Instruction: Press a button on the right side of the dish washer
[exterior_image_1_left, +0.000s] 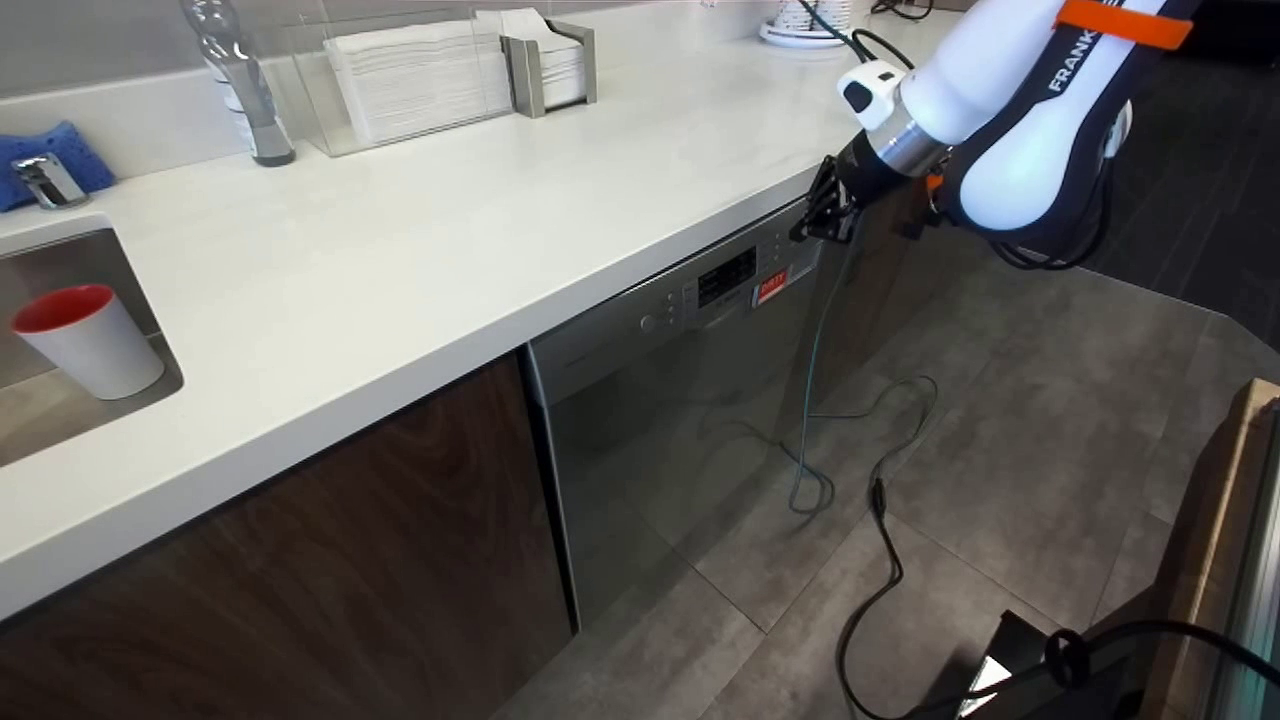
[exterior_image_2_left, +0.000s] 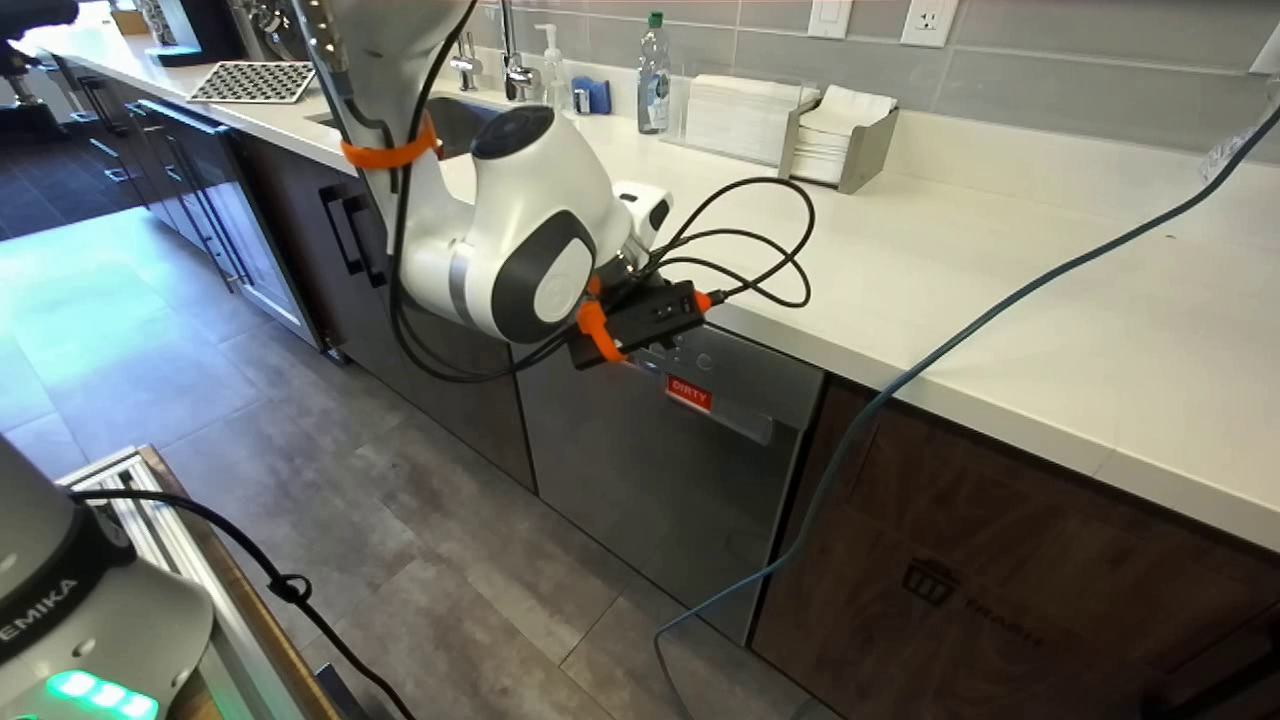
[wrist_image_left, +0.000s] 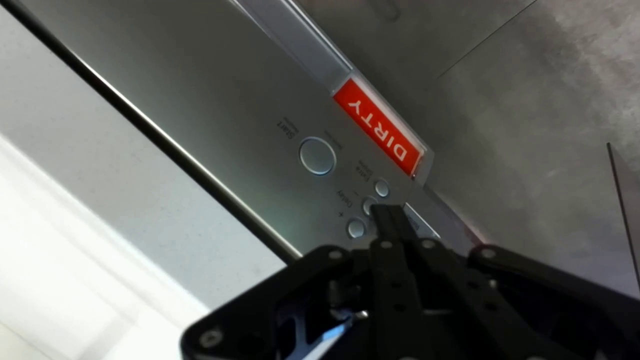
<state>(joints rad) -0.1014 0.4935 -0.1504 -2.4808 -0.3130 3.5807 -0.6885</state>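
A: Your jaws are pressing together, nothing showing between them. Reads like you're making one stiff poker; spread, they'd be straddling these small buttons (wrist_image_left: 356, 228).

B: Which one are you wanting? In the wrist view your jaws are partly hiding the middle of three. Contact isn't showing, so I'm not calling it a press.

A: Start button (wrist_image_left: 318, 156) is sitting apart, uncovered; if you're wanting that, you're needing a shift. Red DIRTY sign (wrist_image_left: 378, 125) is sitting just below, presumably telling people the load state, not marking your target.

B: And the dish washer (exterior_image_1_left: 680, 480)?

A: Sitting under the desk (exterior_image_1_left: 640, 190), dark cabinet doors (exterior_image_2_left: 1000, 490) flanking it. In an exterior view your jaws are standing right of its display (exterior_image_1_left: 727, 277), so the side is seemingly matching the task.

B: Pose: your wrist (exterior_image_1_left: 910, 135) is slanting down at the dish washer, near the desk's edge. Cable loops (exterior_image_2_left: 760, 181) are bulging beside it, probably leaving you slack for turning. Your arm (exterior_image_2_left: 540, 190) is bending above that, and its base (exterior_image_2_left: 100, 630) is standing well apart from the dish washer.
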